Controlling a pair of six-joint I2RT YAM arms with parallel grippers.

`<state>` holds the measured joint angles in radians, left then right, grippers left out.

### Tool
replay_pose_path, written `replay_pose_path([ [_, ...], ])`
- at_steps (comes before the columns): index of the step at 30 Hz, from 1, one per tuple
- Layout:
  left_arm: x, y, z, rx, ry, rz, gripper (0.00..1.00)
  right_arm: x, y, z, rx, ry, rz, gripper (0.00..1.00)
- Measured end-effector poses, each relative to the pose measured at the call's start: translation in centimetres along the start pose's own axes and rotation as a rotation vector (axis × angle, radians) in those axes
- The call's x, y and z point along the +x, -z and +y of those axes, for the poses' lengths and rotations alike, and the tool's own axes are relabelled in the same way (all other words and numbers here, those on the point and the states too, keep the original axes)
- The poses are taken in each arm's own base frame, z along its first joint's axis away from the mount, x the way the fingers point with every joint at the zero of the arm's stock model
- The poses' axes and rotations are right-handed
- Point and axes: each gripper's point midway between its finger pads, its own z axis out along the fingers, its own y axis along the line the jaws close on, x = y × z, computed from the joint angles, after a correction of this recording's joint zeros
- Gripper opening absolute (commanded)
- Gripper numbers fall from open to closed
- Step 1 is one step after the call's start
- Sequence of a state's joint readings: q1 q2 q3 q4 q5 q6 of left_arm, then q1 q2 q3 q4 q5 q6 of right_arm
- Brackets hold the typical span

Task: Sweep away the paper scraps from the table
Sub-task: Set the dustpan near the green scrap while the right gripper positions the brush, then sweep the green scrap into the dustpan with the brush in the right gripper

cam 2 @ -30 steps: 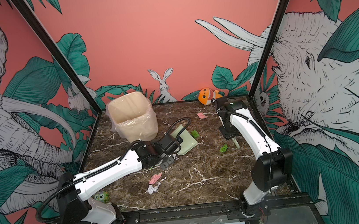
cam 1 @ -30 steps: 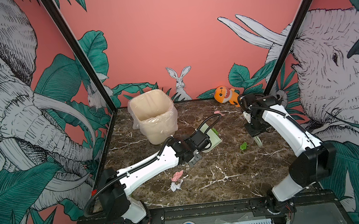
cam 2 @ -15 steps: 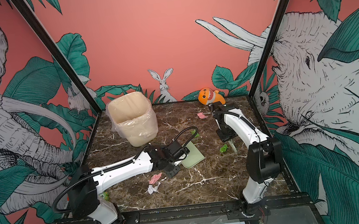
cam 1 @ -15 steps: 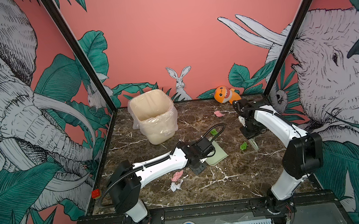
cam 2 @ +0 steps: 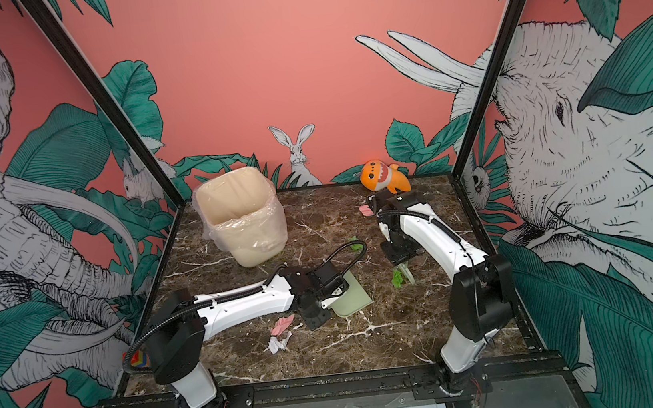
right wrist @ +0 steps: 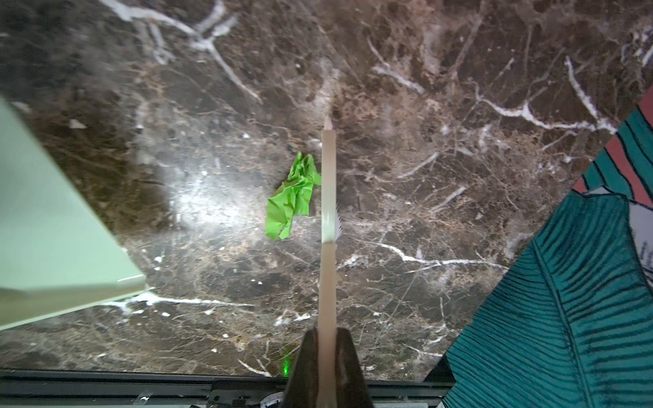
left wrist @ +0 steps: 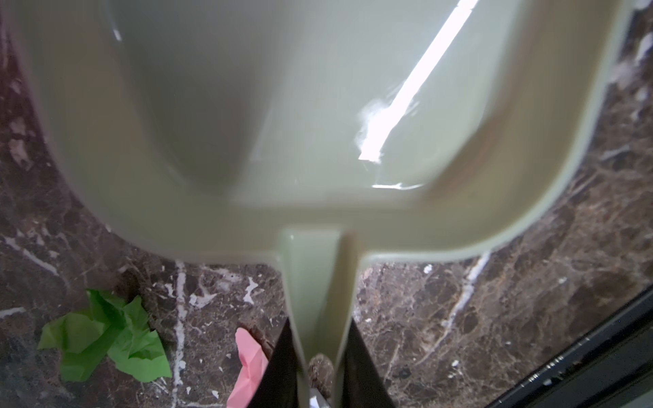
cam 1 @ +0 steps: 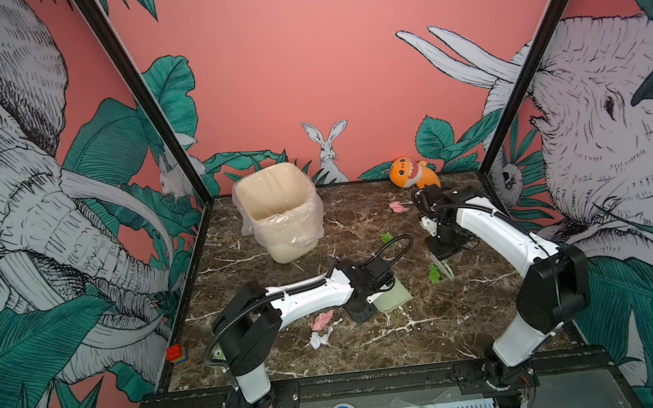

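The left gripper (left wrist: 319, 356) is clamped on the dustpan (left wrist: 247, 106) handle; the right gripper (right wrist: 327, 353) pinches the brush (right wrist: 328, 197) — a green scrap (right wrist: 291, 197) lies just beside it on the table (cam 1: 435, 326). A pink scrap (cam 1: 322, 320) and a white scrap (cam 1: 319, 338) sit together — near the dustpan.

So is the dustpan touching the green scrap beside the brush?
Apart. The right wrist view shows bare table between the dustpan and the green scrap beside the brush.
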<state>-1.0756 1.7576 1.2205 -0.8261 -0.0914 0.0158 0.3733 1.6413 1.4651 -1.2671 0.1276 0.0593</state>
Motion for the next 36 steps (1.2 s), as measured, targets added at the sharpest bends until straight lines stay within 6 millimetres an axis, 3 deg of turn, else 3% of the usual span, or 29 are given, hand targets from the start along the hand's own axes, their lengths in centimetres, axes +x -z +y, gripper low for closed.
replay_pose_path([
  [9, 0.5, -0.3, -0.3, 0.020, -0.050, 0.044, 0.11, 0.3, 1.0, 4.6, -0.072, 0.059, -0.016, 0.00],
  [18, 0.4, -0.4, -1.1, 0.063, -0.062, 0.062, 0.11, 0.6, 4.1, 2.9, -0.019, 0.037, -0.076, 0.00],
  [29, -0.2, -0.4, -2.2, 0.126, -0.045, 0.068, 0.12, 1.3, 3.7, 2.7, -0.018, 0.040, -0.039, 0.00],
  [36, -0.5, -1.8, -2.4, 0.136, -0.061, 0.110, 0.12, 1.7, 1.9, 3.1, -0.023, 0.047, 0.031, 0.00],
])
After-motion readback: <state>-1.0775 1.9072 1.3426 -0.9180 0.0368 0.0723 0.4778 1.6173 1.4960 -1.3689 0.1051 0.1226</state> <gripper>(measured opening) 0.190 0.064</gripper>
